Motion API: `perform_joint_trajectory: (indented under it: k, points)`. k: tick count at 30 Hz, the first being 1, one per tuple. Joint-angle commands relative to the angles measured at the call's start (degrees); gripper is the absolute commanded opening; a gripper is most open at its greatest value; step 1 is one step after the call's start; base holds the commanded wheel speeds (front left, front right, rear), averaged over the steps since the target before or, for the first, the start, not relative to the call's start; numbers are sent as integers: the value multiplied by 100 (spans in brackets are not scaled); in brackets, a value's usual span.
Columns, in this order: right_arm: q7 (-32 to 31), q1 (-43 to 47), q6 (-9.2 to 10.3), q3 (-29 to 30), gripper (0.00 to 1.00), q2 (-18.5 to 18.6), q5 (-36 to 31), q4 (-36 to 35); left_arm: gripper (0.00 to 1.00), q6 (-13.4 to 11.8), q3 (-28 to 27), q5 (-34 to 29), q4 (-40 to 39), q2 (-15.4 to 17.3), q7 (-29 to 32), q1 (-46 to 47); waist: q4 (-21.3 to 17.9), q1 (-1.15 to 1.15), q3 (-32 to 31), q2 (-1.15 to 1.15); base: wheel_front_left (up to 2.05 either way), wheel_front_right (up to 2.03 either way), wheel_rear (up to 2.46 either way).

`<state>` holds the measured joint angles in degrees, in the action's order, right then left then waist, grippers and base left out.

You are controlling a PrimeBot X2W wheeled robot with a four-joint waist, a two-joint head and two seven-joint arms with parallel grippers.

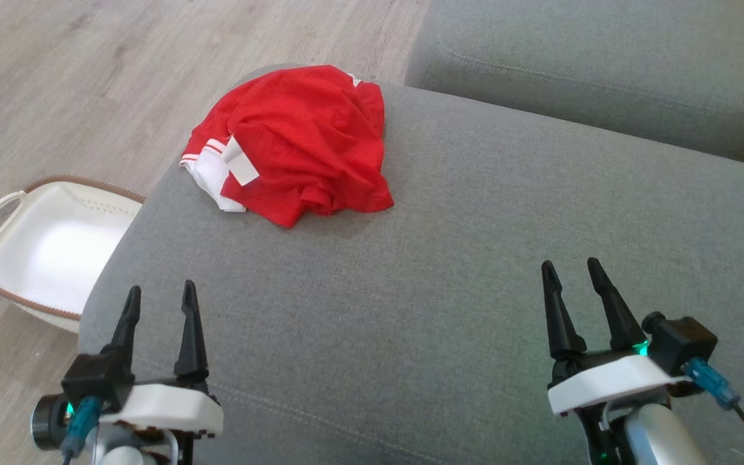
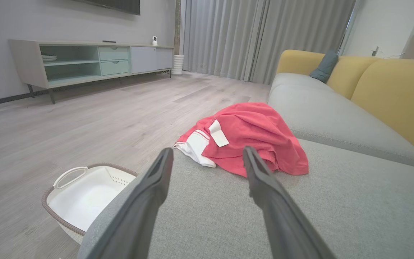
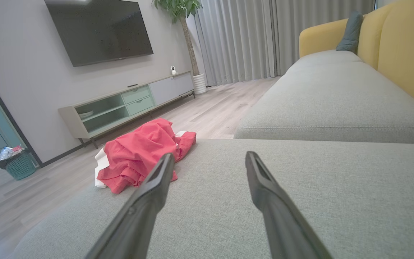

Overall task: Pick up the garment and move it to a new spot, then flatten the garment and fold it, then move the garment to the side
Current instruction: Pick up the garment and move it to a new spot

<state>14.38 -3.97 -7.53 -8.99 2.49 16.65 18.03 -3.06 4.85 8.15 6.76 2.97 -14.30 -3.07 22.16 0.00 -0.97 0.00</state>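
Nothing done yet on my end. Garment (image 1: 294, 142) sits crumpled at the far left corner of the sofa cushion (image 1: 475, 258), well apart from both grippers. Left gripper (image 1: 159, 303) and right gripper (image 1: 572, 274) spread wide, empty. Pick, flatten, fold, side move all pending.

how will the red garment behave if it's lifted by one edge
The red garment lies crumpled in soft folds, so it will probably hang limp and unfurl. Its thin fabric looks light. It sits near the corner of the sofa cushion, so a push may bunch it or slide it off.
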Motion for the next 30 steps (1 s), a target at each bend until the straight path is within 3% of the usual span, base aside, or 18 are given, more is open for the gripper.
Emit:
perform_joint_trajectory:
  k: [1, 8, 15, 22, 30]
  points:
    - [62, -104, 4, -147, 100, 39, 22, -178, 100, -15, -198, -47, -231, -9, -70, 209, -12, 0, 15, 0, 0, 0, 0]
    - [62, -200, 4, -38, 100, 39, -24, -180, 100, 15, -403, -22, -276, -9, -70, 367, -220, 0, 209, 0, 0, 0, 0]
    - [62, -385, 4, 209, 100, 39, -209, -246, 100, 423, -818, 41, -116, 304, -70, 1122, -565, 0, 674, 0, 0, 0, 0]
    - [62, -650, 4, 469, 100, 39, -529, -368, 100, 886, -811, 179, 1039, 1112, 279, 2581, -932, 0, 1344, 0, 0, 0, 0]
    - [62, -871, 4, 771, 100, 39, -810, -536, 100, 1049, -164, 651, 2739, 2006, 1424, 4236, -1251, 0, 1974, 0, 0, 0, 0]
